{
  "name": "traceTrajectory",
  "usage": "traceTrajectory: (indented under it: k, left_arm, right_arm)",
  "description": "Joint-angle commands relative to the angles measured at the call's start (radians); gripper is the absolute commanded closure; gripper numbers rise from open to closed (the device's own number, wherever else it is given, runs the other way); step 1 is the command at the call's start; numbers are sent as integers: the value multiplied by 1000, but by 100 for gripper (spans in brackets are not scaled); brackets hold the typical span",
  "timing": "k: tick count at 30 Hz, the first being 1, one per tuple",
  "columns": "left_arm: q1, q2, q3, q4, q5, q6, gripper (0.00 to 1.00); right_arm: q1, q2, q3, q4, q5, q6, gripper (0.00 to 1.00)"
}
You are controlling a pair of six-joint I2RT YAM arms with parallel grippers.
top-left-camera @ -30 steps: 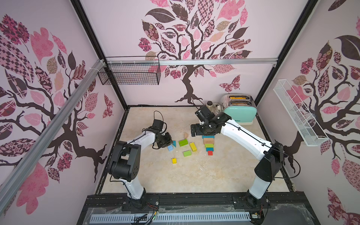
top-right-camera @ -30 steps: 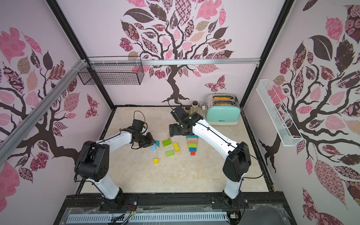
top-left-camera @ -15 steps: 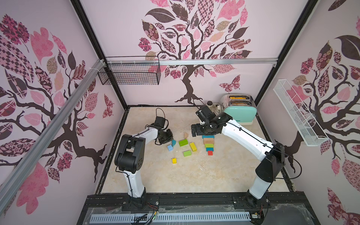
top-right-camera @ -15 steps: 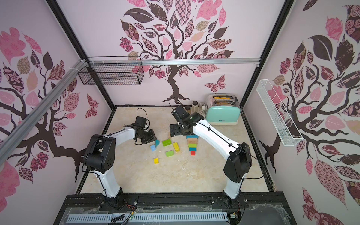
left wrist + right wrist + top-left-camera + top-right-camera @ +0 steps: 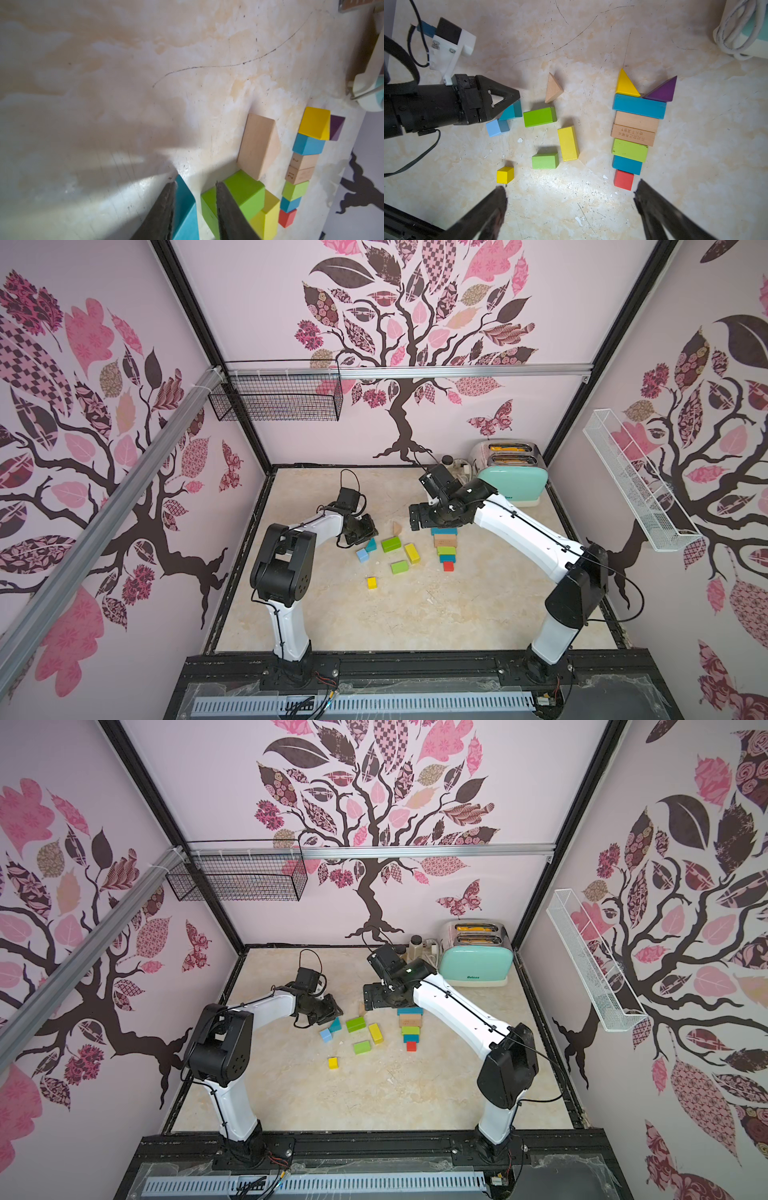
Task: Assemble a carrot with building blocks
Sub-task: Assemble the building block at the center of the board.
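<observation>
Table: we see a marbled table [image 5: 415, 614] filling the lower middle of both top views, with every block gathered just above its centre.
Right arm: it reaches in from the lower right and bends over the carrot's upper end. The right gripper [image 5: 570, 185] hovers with its fingers spread wide and nothing between them.
Left arm: it comes from the lower left, folded low. The left gripper [image 5: 195, 182] tips down at the left edge of the loose blocks. Its fingers stand slightly apart, astride a teal wedge [image 5: 185, 207] that touches one finger and shows a gap to the other, so we judge it unclamped.
Carrot: right of centre in a top view, the carrot [image 5: 445, 545] lies flat as a tapering column. It runs from a red cube [image 5: 624, 179] through a short blue block [image 5: 627, 165], a green bar [image 5: 629, 149] and two tan bars [image 5: 634, 127] to a long blue bar [image 5: 639, 106], each touching the next. A yellow wedge [image 5: 626, 85] and a purple wedge [image 5: 663, 91] sit as leaves.
Loose blocks: left of the carrot and apart from it lie two green blocks [image 5: 539, 116], a yellow bar [image 5: 568, 143], a tan wedge [image 5: 553, 88], a light blue cube [image 5: 496, 127] and a yellow cube [image 5: 505, 174].
Progress: we judge the body finished and the leaves begun. Perhaps one more wedge is wanted, likely the teal one.
</observation>
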Motion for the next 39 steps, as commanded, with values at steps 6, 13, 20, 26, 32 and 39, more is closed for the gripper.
traceTrajectory:
  k: [6, 13, 20, 26, 32, 39]
  left_arm:
    - [3, -170, -19, -60, -71, 17, 43]
    - [-25, -304, -154, -40, -42, -51, 45]
    - [-73, -329, -239, 25, -37, -133, 42]
    - [-74, -281, -190, -4, -66, -144, 40]
    - [-76, -227, -134, -32, -82, -149, 47]
    - [-77, -188, -129, -16, -52, -168, 45]
  right_arm:
    - [-5, -26, -14, 15, -39, -29, 1]
    - [-5, -25, -42, 15, -65, -33, 1]
    - [-6, -40, -59, 17, -68, -36, 1]
    - [-5, -45, -54, 5, -52, -52, 1]
    - [-16, -45, -79, 23, -59, -61, 1]
    - [-40, -31, -76, 28, -73, -73, 1]
